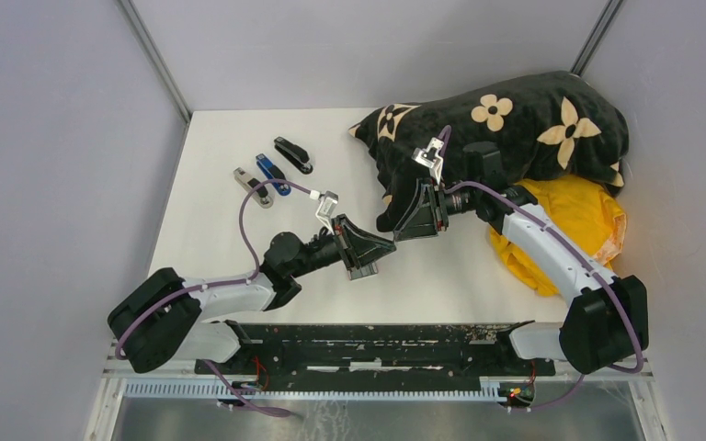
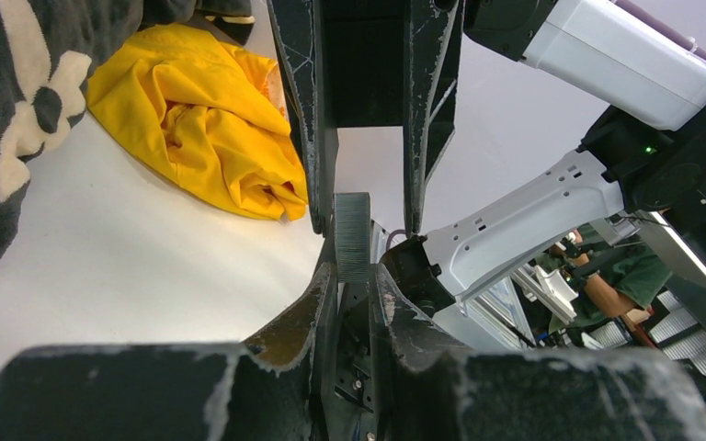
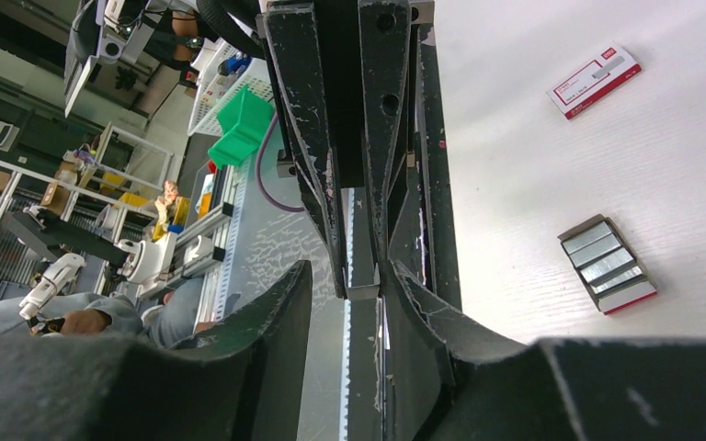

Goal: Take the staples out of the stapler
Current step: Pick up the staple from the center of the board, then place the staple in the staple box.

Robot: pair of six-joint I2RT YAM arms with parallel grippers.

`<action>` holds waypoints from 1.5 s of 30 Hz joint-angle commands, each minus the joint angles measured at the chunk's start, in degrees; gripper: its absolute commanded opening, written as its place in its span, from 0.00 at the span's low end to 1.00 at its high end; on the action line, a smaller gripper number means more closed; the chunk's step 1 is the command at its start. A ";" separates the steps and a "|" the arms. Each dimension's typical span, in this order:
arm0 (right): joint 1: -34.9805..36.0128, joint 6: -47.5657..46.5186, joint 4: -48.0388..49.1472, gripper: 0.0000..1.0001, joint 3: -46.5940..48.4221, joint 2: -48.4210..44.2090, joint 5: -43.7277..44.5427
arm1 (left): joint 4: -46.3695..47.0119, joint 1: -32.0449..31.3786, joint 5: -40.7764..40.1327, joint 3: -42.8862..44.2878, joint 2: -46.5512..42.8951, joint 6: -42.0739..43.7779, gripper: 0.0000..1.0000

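Observation:
My left gripper (image 2: 354, 271) is shut on a short grey strip of staples (image 2: 352, 230) that sticks out past its tips, held above the table. My right gripper (image 3: 347, 266) faces it head-on and is open. Its fingers (image 2: 317, 110) stand on either side of the strip's free end (image 3: 363, 292): one finger is against the strip and the other is a gap away. From above, the left gripper (image 1: 381, 246) and the right gripper (image 1: 404, 225) meet tip to tip at mid-table. Three staplers, grey (image 1: 253, 186), blue (image 1: 273, 175) and black (image 1: 293, 154), lie at the back left, away from both grippers.
A black flowered blanket (image 1: 515, 124) and a yellow cloth (image 1: 575, 220) fill the back right. The right wrist view shows an open box of staple strips (image 3: 607, 264) and a small white-and-red box (image 3: 596, 80) on the white table (image 1: 211, 220).

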 commanded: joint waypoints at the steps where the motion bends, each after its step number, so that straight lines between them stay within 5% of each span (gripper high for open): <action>1: 0.33 -0.82 1.01 0.40 2.66 -1.57 -1.88 | 3.65 0.22 1.14 1.46 0.20 -1.58 0.16; 13: 0.20 -1.77 0.13 0.18 2.73 -1.72 -1.04 | 3.57 0.30 0.56 1.08 -0.14 -1.75 0.16; 20: 0.25 -1.91 -0.92 0.14 2.53 -1.74 3.15 | 1.20 0.51 -1.51 -0.61 -2.92 -0.82 0.37; 25: 1.08 -8.01 -9.04 0.14 4.49 -1.32 11.22 | -18.25 0.92 -8.80 -3.66 -13.89 6.42 0.43; 33: 12.49 -20.45 -28.10 0.14 12.70 4.27 36.55 | -55.55 0.87 -35.34 -7.54 -33.76 14.37 0.43; 38: 22.97 -21.01 -32.91 0.15 17.40 11.60 48.77 | -59.15 0.88 -45.11 -11.25 -37.01 15.40 0.46; 45: 29.15 -15.59 -31.60 0.15 20.81 22.59 54.92 | -56.26 0.92 -48.28 -14.48 -37.41 16.61 0.46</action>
